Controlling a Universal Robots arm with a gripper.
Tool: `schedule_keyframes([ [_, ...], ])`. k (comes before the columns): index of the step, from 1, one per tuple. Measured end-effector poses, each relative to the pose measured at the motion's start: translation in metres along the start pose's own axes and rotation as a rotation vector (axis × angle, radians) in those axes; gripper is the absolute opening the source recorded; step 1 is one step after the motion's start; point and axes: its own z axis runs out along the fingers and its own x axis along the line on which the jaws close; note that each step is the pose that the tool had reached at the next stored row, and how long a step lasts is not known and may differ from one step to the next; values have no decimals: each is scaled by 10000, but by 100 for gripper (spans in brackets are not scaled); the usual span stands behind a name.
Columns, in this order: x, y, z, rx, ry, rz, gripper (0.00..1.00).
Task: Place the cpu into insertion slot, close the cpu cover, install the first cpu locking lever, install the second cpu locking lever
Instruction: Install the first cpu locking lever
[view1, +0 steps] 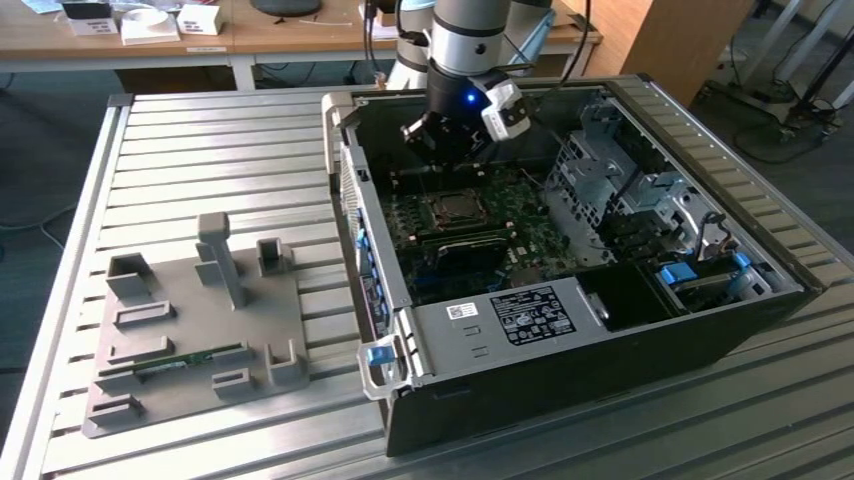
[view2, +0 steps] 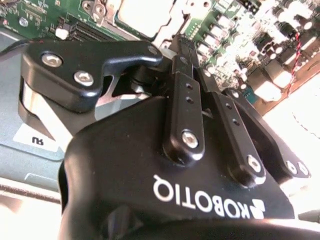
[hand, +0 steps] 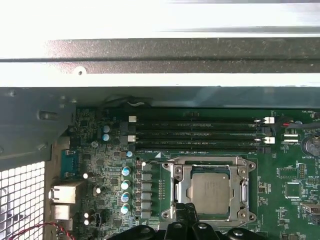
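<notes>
Black fingers (view1: 447, 150) are seen above the motherboard (view1: 470, 215) in the exterior view, shown closed and empty in the second wrist view, while in the first wrist view the cpu (hand: 210, 192) is seated, the cpu cover (hand: 176, 186) lowered, and the latching of the locking levers (hand: 244, 191) cannot be judged.

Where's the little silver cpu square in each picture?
Exterior view: cpu on the green motherboard, near the gripper.
First wrist view: cpu just past the gripper.
Second wrist view: probably the pale square past the gripper.
Shared landmark: the green motherboard.
</notes>
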Motion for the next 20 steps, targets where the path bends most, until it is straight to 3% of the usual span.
schedule_keyframes([
  [4, 31, -1, -1, 2, -12, -1, 11],
  [12, 227, 0, -3, 1, -137, -3, 11],
  [20, 270, 0, -25, 1, -174, -6, 11],
])
